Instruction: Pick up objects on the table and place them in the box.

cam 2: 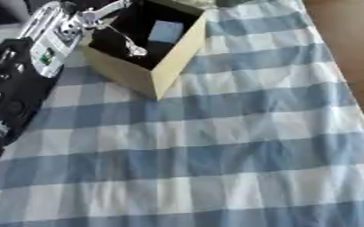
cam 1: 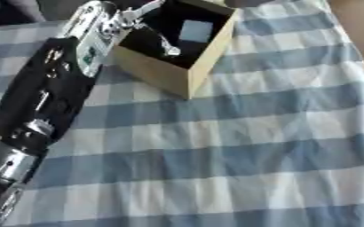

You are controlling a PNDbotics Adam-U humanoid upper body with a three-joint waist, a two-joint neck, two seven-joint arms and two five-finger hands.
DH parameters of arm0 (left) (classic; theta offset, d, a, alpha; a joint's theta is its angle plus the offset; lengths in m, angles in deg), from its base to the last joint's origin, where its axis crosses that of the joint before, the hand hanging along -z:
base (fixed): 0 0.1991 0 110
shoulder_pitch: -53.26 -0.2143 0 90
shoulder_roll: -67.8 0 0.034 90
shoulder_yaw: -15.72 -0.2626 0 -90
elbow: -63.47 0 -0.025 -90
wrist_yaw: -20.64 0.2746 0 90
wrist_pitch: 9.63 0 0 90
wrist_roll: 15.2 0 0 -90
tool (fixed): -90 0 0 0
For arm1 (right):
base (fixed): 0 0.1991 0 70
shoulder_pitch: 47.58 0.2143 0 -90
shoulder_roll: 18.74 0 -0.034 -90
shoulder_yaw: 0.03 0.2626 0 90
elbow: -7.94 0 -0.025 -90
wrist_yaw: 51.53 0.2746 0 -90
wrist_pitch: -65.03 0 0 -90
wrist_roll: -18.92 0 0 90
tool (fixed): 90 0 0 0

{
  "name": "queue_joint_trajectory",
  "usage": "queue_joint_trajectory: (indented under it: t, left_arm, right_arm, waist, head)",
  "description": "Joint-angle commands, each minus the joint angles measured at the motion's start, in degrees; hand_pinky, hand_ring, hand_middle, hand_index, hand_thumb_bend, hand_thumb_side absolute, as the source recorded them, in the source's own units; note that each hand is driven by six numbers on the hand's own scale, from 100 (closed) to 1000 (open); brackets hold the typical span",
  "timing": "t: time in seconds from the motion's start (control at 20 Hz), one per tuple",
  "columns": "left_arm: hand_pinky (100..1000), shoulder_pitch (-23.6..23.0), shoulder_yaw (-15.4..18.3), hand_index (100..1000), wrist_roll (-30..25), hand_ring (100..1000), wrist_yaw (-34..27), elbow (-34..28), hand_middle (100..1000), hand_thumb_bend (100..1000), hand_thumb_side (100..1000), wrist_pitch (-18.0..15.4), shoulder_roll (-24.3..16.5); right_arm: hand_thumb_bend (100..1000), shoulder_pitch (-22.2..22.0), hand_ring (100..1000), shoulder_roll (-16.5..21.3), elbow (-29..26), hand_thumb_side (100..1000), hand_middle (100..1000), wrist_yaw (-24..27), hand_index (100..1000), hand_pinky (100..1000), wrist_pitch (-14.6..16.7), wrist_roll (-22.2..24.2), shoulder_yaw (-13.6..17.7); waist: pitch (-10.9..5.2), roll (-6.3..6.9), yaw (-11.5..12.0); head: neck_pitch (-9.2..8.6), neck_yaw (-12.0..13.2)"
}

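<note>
Left eye view shows the left hand (cam 1: 150, 26) over the box (cam 1: 166, 71) near the middle of the table's (cam 1: 239, 146) far edge, fingers straight, holding nothing. A pale blue square (cam 1: 196, 31) lies inside. It looks thin, flat and light; grab it by its edges.

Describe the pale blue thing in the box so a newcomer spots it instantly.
Start at the checked tablecloth, then the tan open box at the middle of its far edge. Inside, against the dark lining, lies a flat pale blue rectangle, right of the left hand's silver fingers; it is the only light-coloured item there.
</note>
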Motion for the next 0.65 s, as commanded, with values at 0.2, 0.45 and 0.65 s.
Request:
queue_joint_trajectory:
  t: [0.2,0.45,0.65]
  left_arm:
    - [609,1.08,1.07,863,3.73,784,-6.68,-6.14,804,312,380,1.97,-2.45]
    - [542,-1.16,0.25,793,3.49,726,-16.67,-15.37,741,170,321,5.52,-4.97]
    - [537,-5.25,0.2,793,3.99,723,-26.45,-26.51,743,122,391,9.44,-7.86]
  right_arm:
    - [100,-0.32,746,0.53,-1.15,979,647,-0.07,827,712,-0.09,-0.46,0.61]
    - [100,-1.44,748,0.63,-1.15,968,649,-0.67,827,713,-0.1,-0.81,0.7]
    - [100,-2.09,750,0.35,-1.15,958,651,-1.15,826,715,0.07,-0.86,0.49]
  waist:
    - [-3.29,-0.61,1.23]
    - [-5.51,-1.26,4.28]
    - [-7.53,-2.02,7.18]
  head:
    - [1.88,-0.35]
    - [5.24,-1.49]
    - [7.76,-2.9]
